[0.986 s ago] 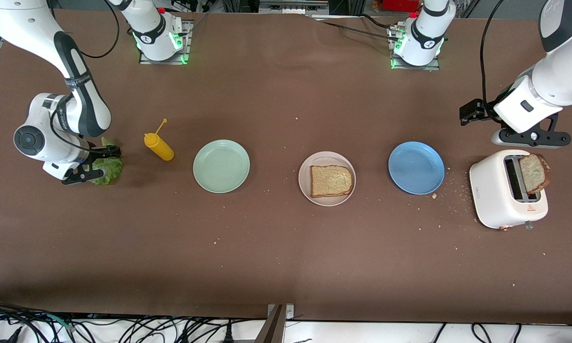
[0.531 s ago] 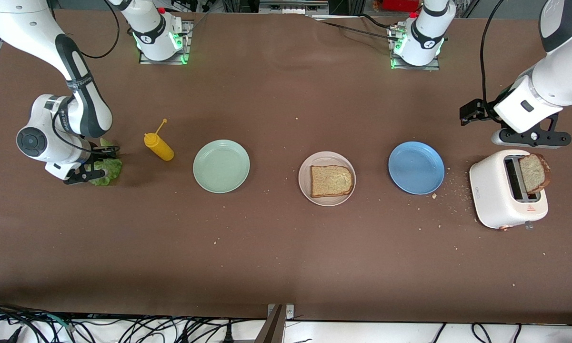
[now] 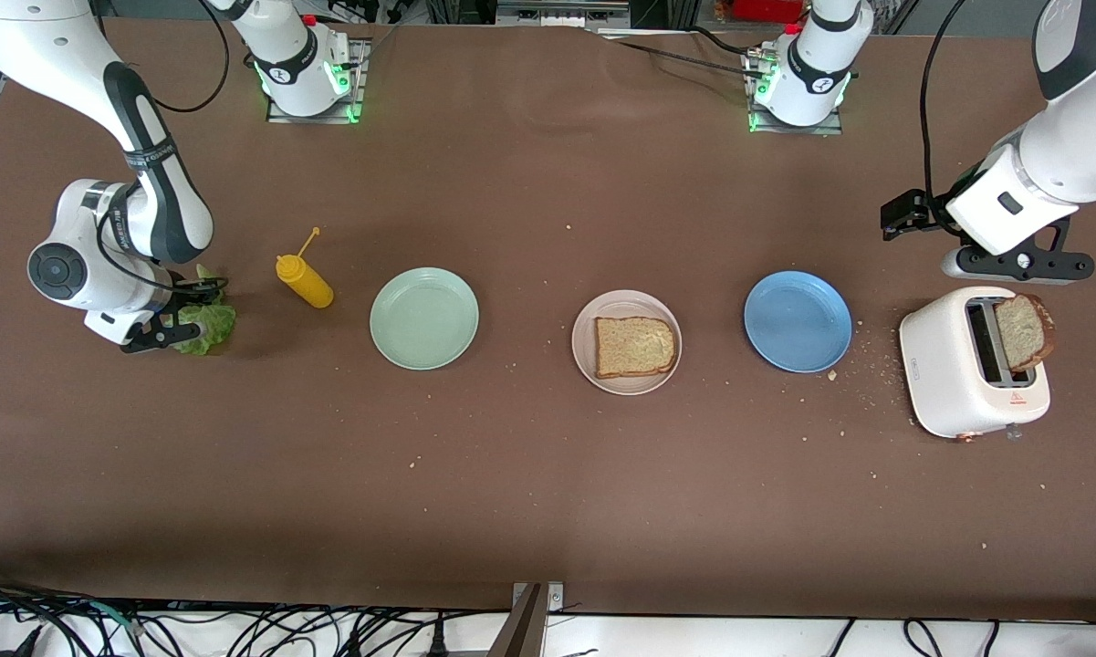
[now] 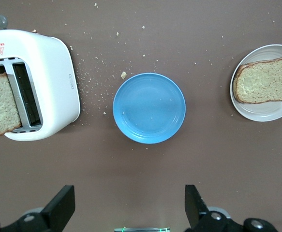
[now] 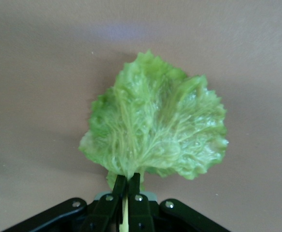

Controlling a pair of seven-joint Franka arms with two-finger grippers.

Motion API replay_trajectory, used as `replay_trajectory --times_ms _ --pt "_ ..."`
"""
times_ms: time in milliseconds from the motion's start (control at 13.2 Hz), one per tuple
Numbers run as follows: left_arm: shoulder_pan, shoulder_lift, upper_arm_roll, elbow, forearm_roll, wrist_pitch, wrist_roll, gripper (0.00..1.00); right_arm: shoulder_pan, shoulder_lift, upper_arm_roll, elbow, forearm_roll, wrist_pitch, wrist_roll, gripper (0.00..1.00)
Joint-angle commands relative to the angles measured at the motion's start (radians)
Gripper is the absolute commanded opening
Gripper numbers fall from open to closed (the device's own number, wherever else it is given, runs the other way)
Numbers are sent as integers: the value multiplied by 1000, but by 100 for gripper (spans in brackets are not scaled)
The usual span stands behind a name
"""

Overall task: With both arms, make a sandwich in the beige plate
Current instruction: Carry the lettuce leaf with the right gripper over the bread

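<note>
A ruffled green lettuce leaf (image 3: 210, 325) (image 5: 155, 130) lies low at the right arm's end of the table, and my right gripper (image 3: 185, 315) (image 5: 129, 180) is shut on its stem. The beige plate (image 3: 627, 297) (image 4: 261, 113) sits mid-table with one slice of brown toast (image 3: 635, 347) (image 4: 264, 81) on it. A second slice (image 3: 1024, 330) (image 4: 0, 104) stands in a slot of the white toaster (image 3: 954, 365) (image 4: 53, 77). My left gripper (image 3: 1017, 265) (image 4: 129, 203) hangs open and empty above the table beside the toaster; that arm waits.
A blue plate (image 3: 798, 321) (image 4: 149, 107) lies between the beige plate and the toaster. A mint-green plate (image 3: 424, 318) and a yellow squeeze bottle (image 3: 306, 281) lie between the beige plate and the lettuce. Crumbs are scattered round the toaster.
My right gripper's fingers have shut on the lettuce stem, and the leaf has shifted slightly. The left arm has not moved.
</note>
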Motion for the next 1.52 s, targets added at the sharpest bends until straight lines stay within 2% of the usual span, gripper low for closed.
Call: replay_trajectory --times_ms 0,379,607,834,986,1138,1441 --pt "13 -18 -5 -8 -14 -14 20 100 7 -70 14 65 -13 -118 -23 0" --pt "13 -18 -5 -8 -14 -16 22 100 19 -81 119 421 -9 -588 -25 0" --pt "13 -18 -5 -10 -14 -16 22 100 105 -81 140 567 5 -777 110 0" --pt "13 -18 -5 -8 -14 -17 20 100 221 -80 156 685 140 -888 304 0" --pt "13 -18 -5 -8 -14 -17 22 100 336 -72 210 751 163 -881 331 0" --pt "21 -18 -5 -8 -14 -16 22 100 453 -17 218 823 177 -812 329 0" --pt "21 -18 -5 -8 -15 -17 20 100 687 95 215 835 169 -467 331 0"
